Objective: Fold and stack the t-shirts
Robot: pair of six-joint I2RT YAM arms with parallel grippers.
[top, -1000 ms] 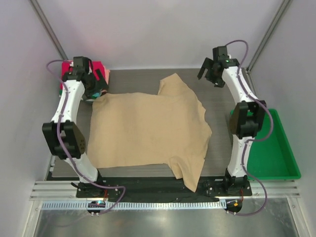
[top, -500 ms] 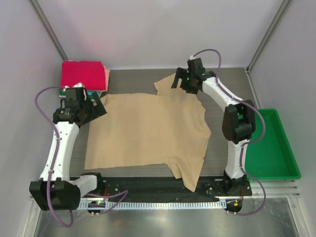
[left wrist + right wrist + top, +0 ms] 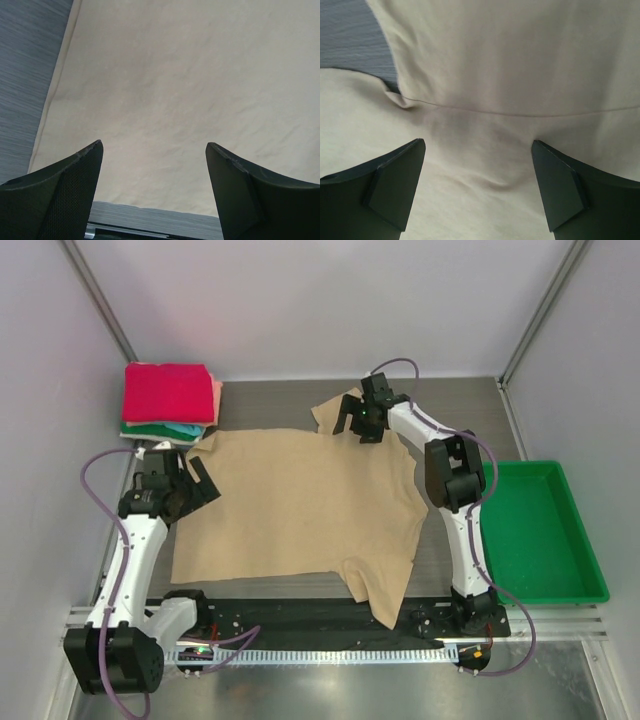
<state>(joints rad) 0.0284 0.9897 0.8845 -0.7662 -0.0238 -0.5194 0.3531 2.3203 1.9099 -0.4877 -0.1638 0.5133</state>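
Right end effector [image 3: 477, 145] gapes over t-shirt [image 3: 520, 60], tray [image 3: 540, 530] apart.

The tan t-shirt [image 3: 300, 505] lies spread flat, its side edge under the left gripper [image 3: 154, 146] and its far sleeve seam under the right gripper [image 3: 478, 142]. The folded shirts [image 3: 168, 392], pink-red topmost, sit stacked beyond the left gripper.

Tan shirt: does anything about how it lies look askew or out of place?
Yes, mildly. The tan shirt lies flat, but its near sleeve spills past the near edge of the table onto the black rail between the arm bases. A small pucker sits at the seam of the far sleeve.
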